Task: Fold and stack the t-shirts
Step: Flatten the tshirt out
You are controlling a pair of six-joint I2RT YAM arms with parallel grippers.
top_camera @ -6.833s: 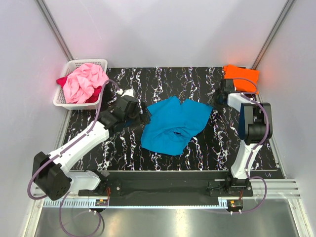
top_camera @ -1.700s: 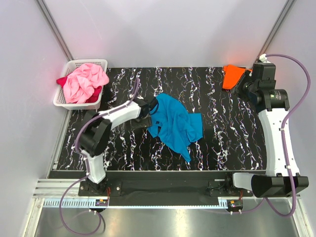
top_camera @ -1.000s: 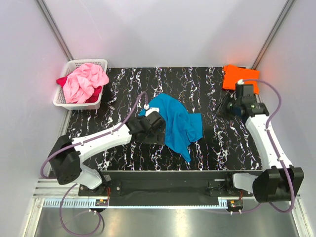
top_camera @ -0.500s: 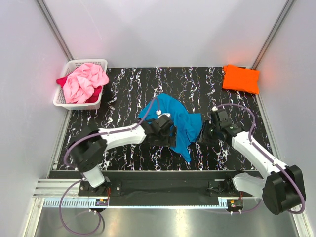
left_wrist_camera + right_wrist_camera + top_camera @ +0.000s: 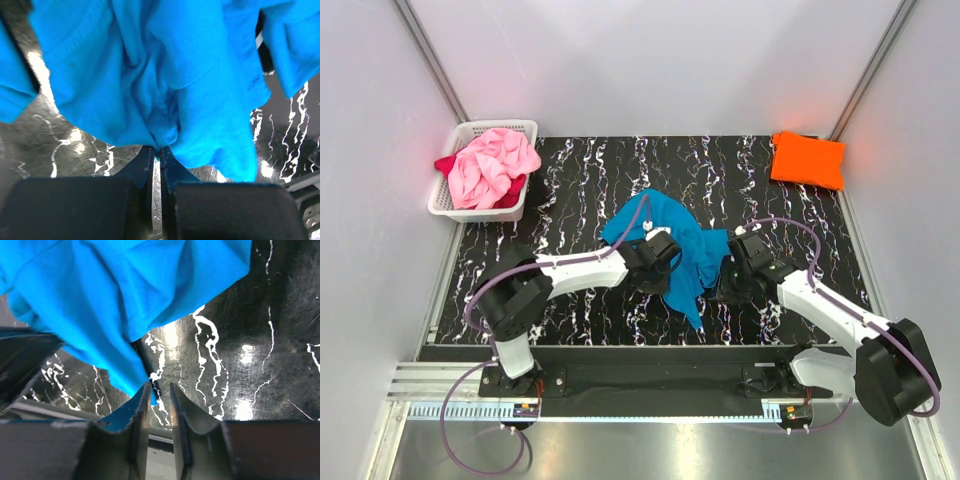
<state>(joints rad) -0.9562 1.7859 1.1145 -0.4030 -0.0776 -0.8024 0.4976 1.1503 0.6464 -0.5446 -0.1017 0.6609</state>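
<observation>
Far left, back corner of the worktop (image 5: 580, 170): white lattice basket (image 5: 480, 128) with the pink t-shirt (image 5: 490, 165) heaped in it. The dark red t-shirt (image 5: 446, 163) sits under the pink one, showing only at the basket's left and right edges.

My left hand (image 5: 159, 151) is out at mid-worktop, on the left side of the turquoise t-shirt (image 5: 682, 238). It is closed, both fingers pressed together, with a bunch of the turquoise cloth pinched at the tips. In the left wrist view the fabric fans up and away from the pinch in creased folds, and the marbled surface shows below it on both sides.

The turquoise t-shirt itself is crumpled, not flat, and lies near the middle of the worktop between my two hands. Its wider part is toward the back, and a narrow tail runs toward the near edge.

My right hand (image 5: 159, 386) is low at the shirt's right edge. The fingers are apart with a narrow gap, and bare worktop shows through it. A pointed corner of turquoise cloth hangs right at the tip of one finger. Nothing is clamped there that I can see.

Far right, back corner: the orange t-shirt (image 5: 807, 160) is folded into a compact rectangle and lies flat on the worktop, well apart from both hands.
</observation>
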